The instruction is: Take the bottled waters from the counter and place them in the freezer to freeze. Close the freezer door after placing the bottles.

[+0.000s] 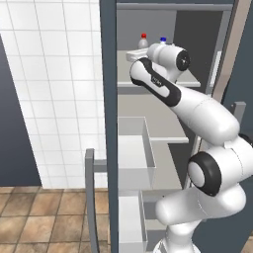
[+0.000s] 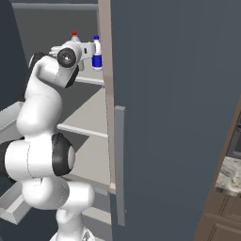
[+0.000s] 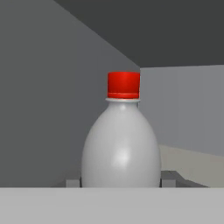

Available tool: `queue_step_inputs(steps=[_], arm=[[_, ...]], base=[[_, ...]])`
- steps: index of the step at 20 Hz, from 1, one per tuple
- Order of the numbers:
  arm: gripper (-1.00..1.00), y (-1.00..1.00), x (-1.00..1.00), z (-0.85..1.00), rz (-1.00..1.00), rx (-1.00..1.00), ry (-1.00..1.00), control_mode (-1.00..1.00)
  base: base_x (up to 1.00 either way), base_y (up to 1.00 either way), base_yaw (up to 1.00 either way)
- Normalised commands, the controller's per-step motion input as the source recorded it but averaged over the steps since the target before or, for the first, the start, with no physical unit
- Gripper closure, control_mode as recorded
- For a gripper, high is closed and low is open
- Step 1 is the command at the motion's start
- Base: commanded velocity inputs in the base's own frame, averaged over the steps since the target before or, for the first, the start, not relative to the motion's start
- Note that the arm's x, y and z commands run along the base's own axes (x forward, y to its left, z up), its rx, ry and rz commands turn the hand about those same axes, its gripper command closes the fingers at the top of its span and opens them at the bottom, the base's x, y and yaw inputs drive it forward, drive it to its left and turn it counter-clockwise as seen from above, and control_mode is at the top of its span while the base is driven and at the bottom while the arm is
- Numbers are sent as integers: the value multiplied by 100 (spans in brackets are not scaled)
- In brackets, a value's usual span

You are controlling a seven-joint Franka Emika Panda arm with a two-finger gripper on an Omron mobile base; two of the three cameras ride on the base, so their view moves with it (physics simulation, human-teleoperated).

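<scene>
The bottled waters are both up on the top shelf [image 1: 192, 79] of the freezer [image 1: 109, 123]: the red-capped bottle [image 3: 121, 140] stands upright, dead centre in the hand view, and the blue-capped bottle [image 2: 97, 52] stands upright just beside it, at about three o'clock of the hand in the right base view. The gripper [image 2: 92, 49] reaches in at shelf height with its fingers drawn together as far as they go, and they hold nothing: the red-capped bottle stands free on the shelf beyond them. The freezer door [image 2: 179, 117] stands wide open, its grey bar handle [image 2: 119, 164] at about six o'clock of the hand in that view. Judging from here, the risk is in backing out: a pull-back at an angle could catch the red-capped bottle and tip it, or sweep the wrist into the blue-capped neighbour. The arm [image 1: 197, 111] also fills the opening, so swinging the door before it is fully out would jam it.
</scene>
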Motion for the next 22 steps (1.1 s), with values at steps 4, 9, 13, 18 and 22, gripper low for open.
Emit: queue_step_inputs(steps=[4, 9, 13, 18, 22], arm=[[100, 0, 5, -18, 0, 0, 0, -100], [100, 0, 0, -26, -1, 0, 0, -100], [100, 0, 0, -21, 0, 0, 0, -100], [100, 2, 0, -9, 0, 0, 0, -100], [100, 5, 0, 0, 0, 0, 0, -100]], base=[[0, 0, 0], [0, 0, 0], [0, 0, 0], [0, 0, 0], [0, 0, 0]])
